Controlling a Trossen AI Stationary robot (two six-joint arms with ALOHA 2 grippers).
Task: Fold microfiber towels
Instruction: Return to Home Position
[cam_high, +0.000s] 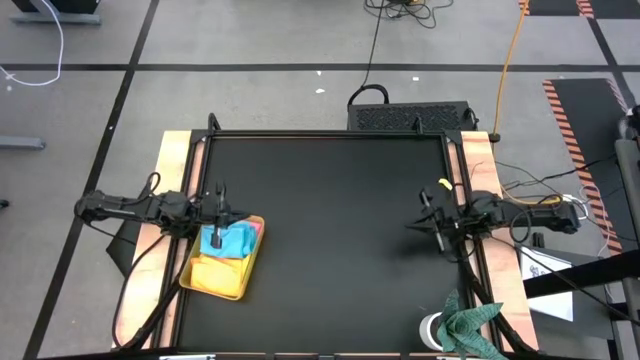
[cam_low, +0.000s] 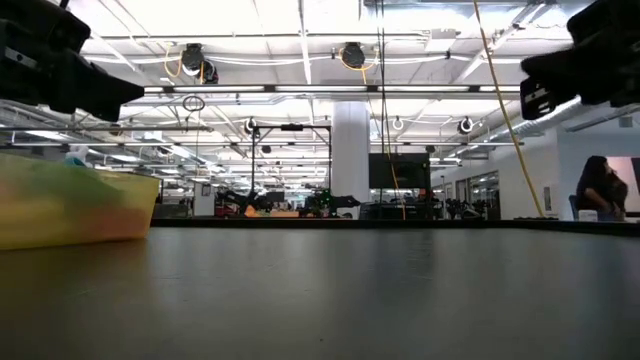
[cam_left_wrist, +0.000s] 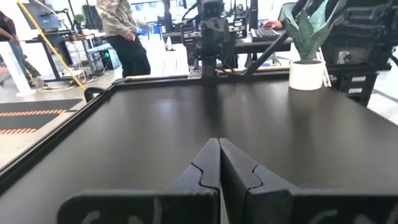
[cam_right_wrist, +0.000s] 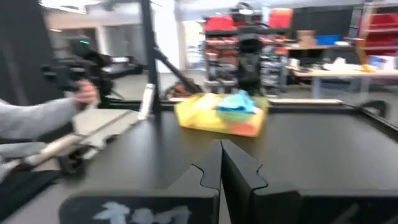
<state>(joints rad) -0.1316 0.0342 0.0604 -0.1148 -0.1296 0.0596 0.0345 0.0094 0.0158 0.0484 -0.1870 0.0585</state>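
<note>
Several towels (cam_right_wrist: 236, 103) part-hidden in tray (cam_right_wrist: 198, 120)

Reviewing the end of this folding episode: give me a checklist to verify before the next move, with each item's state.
1. Blue towel in the tray: ok, lying on top.
2. Pink towel and yellow towel in the tray: ok.
3. Orange towel in the tray: cannot tell.
4. Left gripper empty: ok, shut on nothing, above the tray.
5. Right gripper empty: ok, shut on nothing, near the right edge of the table.
6. Person's hand away from the arms: cannot tell.
</note>
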